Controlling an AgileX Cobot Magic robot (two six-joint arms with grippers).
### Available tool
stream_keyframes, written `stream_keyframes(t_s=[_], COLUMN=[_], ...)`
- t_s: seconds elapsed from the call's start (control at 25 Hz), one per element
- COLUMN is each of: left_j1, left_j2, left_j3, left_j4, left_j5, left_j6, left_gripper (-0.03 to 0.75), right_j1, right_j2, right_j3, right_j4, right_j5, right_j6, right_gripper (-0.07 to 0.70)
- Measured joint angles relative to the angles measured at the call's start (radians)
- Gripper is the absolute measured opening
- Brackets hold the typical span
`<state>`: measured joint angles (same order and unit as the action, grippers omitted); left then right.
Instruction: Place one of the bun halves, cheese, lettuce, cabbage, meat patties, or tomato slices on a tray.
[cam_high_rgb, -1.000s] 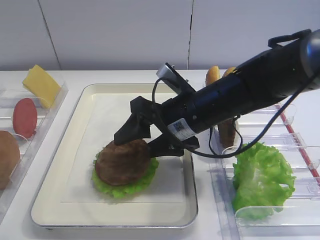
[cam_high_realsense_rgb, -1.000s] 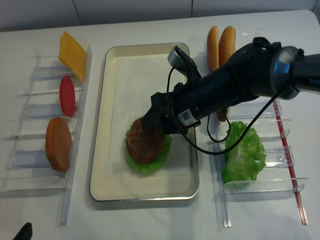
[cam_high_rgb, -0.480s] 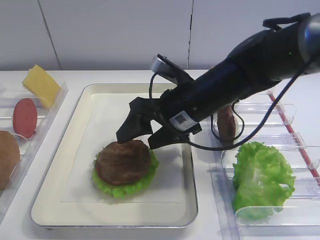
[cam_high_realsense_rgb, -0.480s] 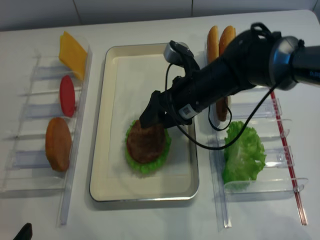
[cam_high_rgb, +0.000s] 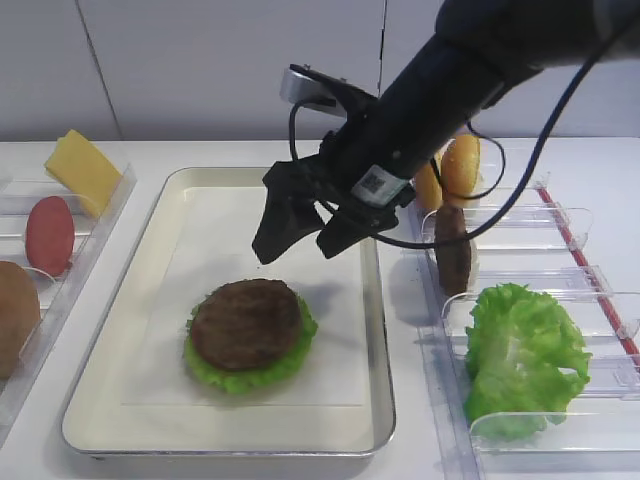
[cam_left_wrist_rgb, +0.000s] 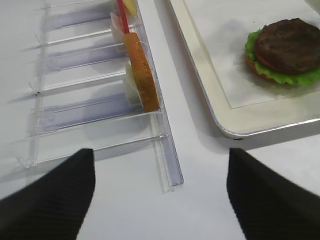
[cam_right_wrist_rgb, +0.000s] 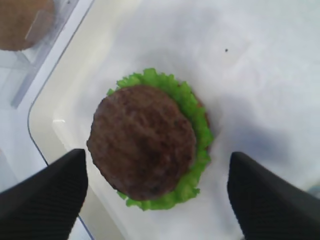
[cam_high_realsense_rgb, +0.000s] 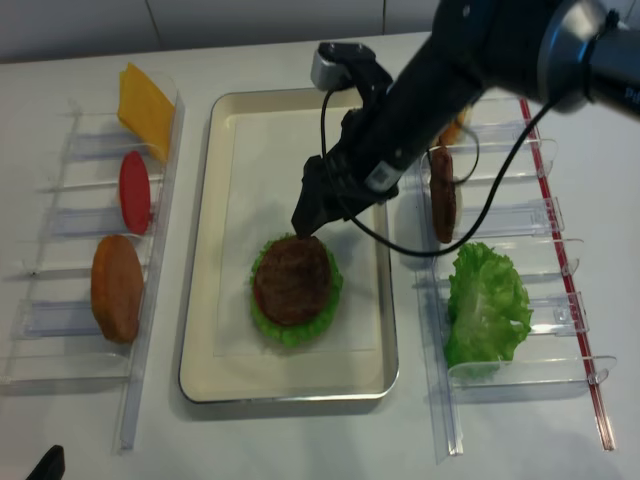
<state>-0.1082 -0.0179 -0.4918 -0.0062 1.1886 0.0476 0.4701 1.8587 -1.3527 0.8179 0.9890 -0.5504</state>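
A dark brown meat patty (cam_high_rgb: 245, 322) lies on ruffled lettuce (cam_high_rgb: 232, 377) on the cream tray (cam_high_rgb: 150, 230). In the left wrist view a red edge (cam_left_wrist_rgb: 263, 63) shows under the patty. My right gripper (cam_high_rgb: 298, 245) hangs open above the patty's far side, touching nothing; its wrist view looks straight down on the patty (cam_right_wrist_rgb: 142, 140) between its fingers (cam_right_wrist_rgb: 45, 200). My left gripper (cam_left_wrist_rgb: 160, 200) stands open over bare table, left of the tray (cam_left_wrist_rgb: 200, 85).
Left clear holder: cheese (cam_high_realsense_rgb: 145, 105), a tomato slice (cam_high_realsense_rgb: 134, 190), a bun half (cam_high_realsense_rgb: 117, 287). Right holder: two bun halves (cam_high_rgb: 460, 165) partly behind the arm, a standing patty (cam_high_realsense_rgb: 441, 195), loose lettuce (cam_high_realsense_rgb: 487, 300).
My right gripper opened fully, let go of the patty and rose up and back from it. The patty stays on the lettuce.
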Motion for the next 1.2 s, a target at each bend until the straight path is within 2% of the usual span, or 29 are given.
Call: stream_keyframes(t_s=[0.28,0.4,0.64,0.84,1.2], left_j1=[0.0,0.0,0.0,0.0,0.0], left_j2=[0.0,0.0,0.0,0.0,0.0], left_j3=[0.0,0.0,0.0,0.0,0.0], left_j4=[0.0,0.0,0.0,0.006,0.0], left_j5=[0.0,0.0,0.0,0.0,0.0], left_j6=[0.0,0.0,0.0,0.0,0.0], left_gripper=[0.512,0.512,0.512,0.512,0.512], right_j1=[0.0,0.0,-0.002,-0.034,-0.127], right_j2=[0.0,0.0,-0.022,-0.111,-0.346], right_j3=[-0.208,-0.281,-0.315,-0.315,-0.316], right_j4=[-0.37,-0.552,-0.77,-0.772,-0.712], right_j5=[0.21,0.23,0.241,0.248,0.262], right_j6=[0.182,0.256,0.399,0.429,0.398], right_gripper=[0.601,0.601,0.601,0.601,0.601])
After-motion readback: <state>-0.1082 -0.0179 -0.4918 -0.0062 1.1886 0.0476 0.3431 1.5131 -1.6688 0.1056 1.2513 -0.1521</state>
